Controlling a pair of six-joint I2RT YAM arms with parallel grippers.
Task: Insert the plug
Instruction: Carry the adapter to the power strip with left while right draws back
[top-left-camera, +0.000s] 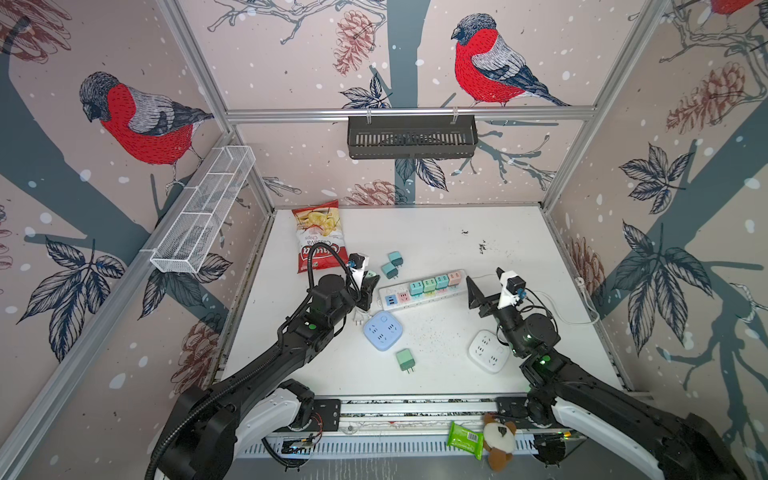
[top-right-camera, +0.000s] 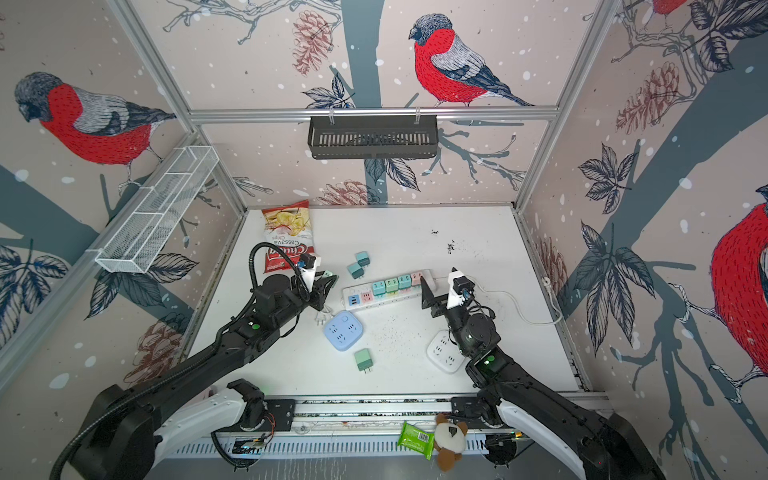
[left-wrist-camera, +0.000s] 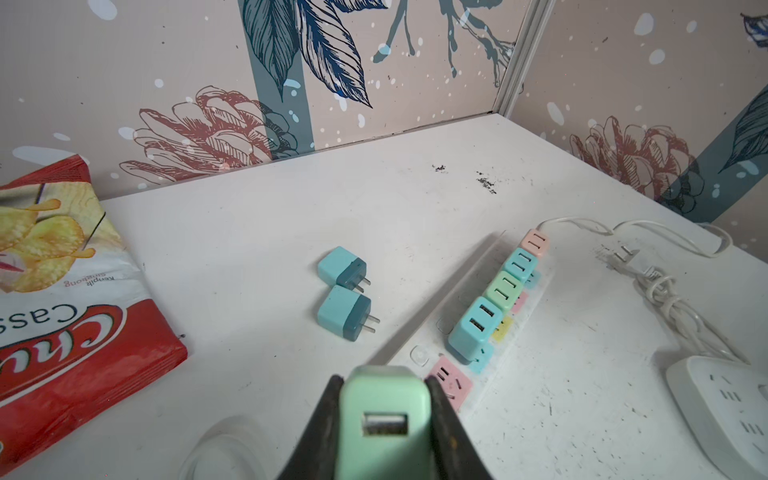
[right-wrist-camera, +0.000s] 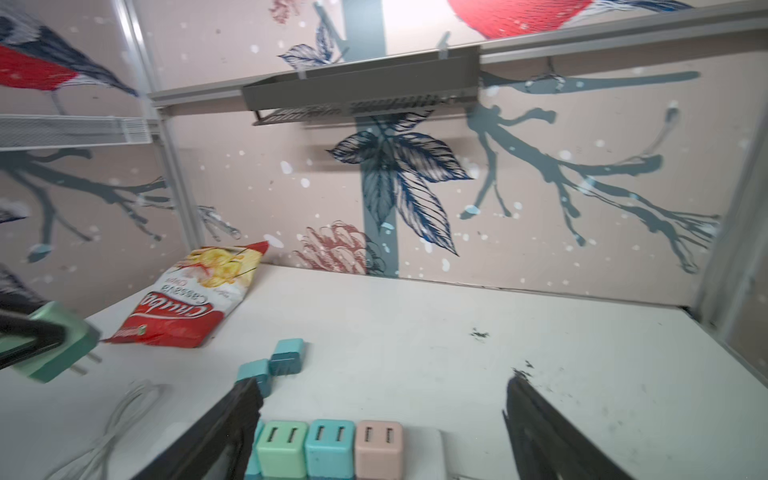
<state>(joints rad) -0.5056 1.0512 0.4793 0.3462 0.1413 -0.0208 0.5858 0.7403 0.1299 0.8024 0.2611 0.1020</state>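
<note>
While my left arm reaches in low from the left, my left gripper (left-wrist-camera: 384, 380) is clamped tight on the mint plug (left-wrist-camera: 384, 419), lifted just beside the left end of the power strip (top-left-camera: 419, 293). Plug's long axis runs along my fingers, USB face back toward the wrist, prongs forward and slanting down at the table (top-left-camera: 436, 237). My right gripper (right-wrist-camera: 382, 384) hangs over the strip's right end, jaws wide, empty.
</note>
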